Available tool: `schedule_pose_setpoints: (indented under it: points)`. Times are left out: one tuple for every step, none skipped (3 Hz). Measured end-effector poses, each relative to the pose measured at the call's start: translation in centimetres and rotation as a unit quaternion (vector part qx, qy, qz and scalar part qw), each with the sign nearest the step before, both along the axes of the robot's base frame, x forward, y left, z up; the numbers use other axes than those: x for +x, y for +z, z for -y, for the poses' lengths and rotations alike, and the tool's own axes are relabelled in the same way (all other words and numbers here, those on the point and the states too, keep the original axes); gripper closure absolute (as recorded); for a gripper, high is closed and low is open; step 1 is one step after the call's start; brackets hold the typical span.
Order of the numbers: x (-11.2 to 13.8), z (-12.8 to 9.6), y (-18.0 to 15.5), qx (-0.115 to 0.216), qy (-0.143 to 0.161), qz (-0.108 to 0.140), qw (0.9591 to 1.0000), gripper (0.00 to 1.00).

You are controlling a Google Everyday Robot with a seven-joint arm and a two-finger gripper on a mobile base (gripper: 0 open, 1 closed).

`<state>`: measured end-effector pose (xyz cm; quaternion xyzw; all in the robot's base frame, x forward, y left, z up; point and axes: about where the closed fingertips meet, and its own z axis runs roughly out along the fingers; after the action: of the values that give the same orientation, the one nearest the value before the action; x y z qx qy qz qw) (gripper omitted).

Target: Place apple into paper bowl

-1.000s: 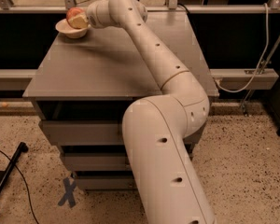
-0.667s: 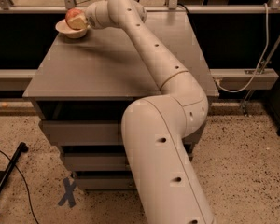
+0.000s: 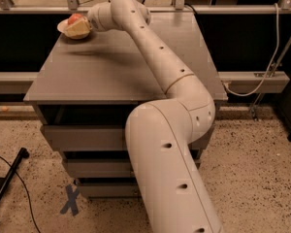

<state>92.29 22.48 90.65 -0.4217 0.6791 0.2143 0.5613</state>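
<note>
Sitting at the far left corner of the grey surface (image 3: 111, 67), the paper bowl (image 3: 77, 31) held the apple (image 3: 75, 18), whose red top showed above the rim. The end effector (image 3: 88, 24) was pressed close against the bowl's right side, and it was fully open, not clamped on the apple. The likely risk was that a careless retreat would drag or tip the light bowl toward the nearby edge, spilling the apple.
</note>
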Motion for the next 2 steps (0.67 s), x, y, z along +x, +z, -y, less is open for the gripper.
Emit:
schedule_pose_setpoints:
  points:
    - [0.0, 0.0, 0.0, 0.000, 0.000, 0.000, 1.0000, 0.00]
    - [-0.1, 1.1, 1.3, -0.006, -0.006, 0.008, 0.9999, 0.00]
